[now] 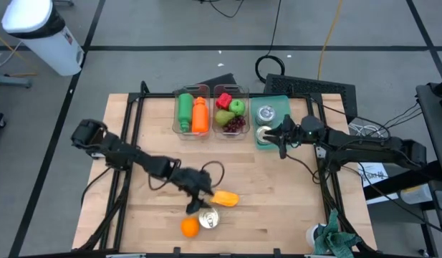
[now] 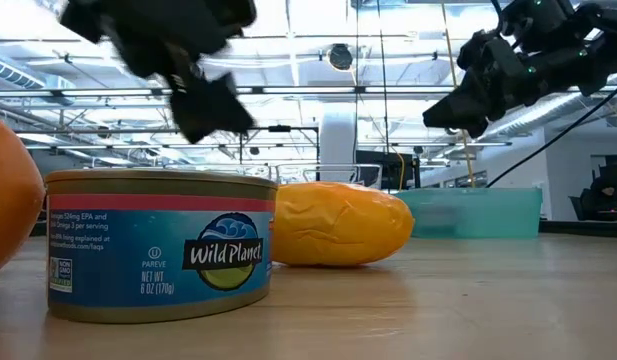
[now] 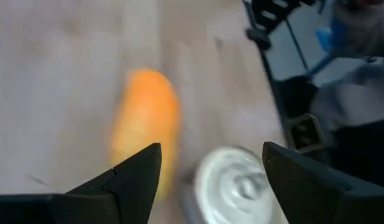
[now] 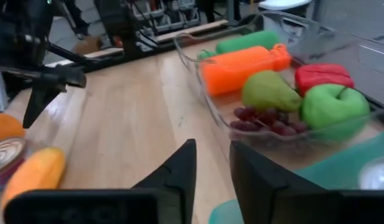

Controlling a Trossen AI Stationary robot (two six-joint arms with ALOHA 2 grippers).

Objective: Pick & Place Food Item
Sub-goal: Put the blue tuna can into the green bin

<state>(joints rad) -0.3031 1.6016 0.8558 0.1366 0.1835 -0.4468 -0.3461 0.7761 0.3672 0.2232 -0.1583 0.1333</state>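
The left gripper (image 1: 200, 203) hangs above the front middle of the wooden table (image 1: 278, 193), its two fingers (image 3: 135, 174) spread wide and holding nothing; through the gap between them the left wrist view looks down on a tuna can (image 3: 232, 186) and, just beside it, an orange-yellow mango-like fruit (image 3: 147, 127). From overhead, that fruit (image 1: 225, 198) lies just right of the gripper, the can (image 1: 209, 218) sits just in front of it, and a round orange (image 1: 190, 228) rests beside the can on its left. The table-level view shows the can (image 2: 158, 245) upright with its "Wild Planet" label facing the camera, the fruit (image 2: 338, 223) lying behind it, and the orange (image 2: 10, 195) at the frame's edge. The right gripper (image 1: 281, 136) hovers at the back right, over the near edge of a teal tray (image 1: 278, 107) that carries two more cans (image 1: 265, 115); its jaws stand only a narrow slit apart and grip nothing. Left of the tray sit two clear bins: one (image 1: 190, 92) with a green bottle (image 1: 184, 109) and an orange bottle (image 1: 200, 115), the other (image 1: 231, 90) with a red pepper, a pear (image 4: 269, 91), a green apple (image 4: 333, 107) and dark grapes (image 4: 260, 118).
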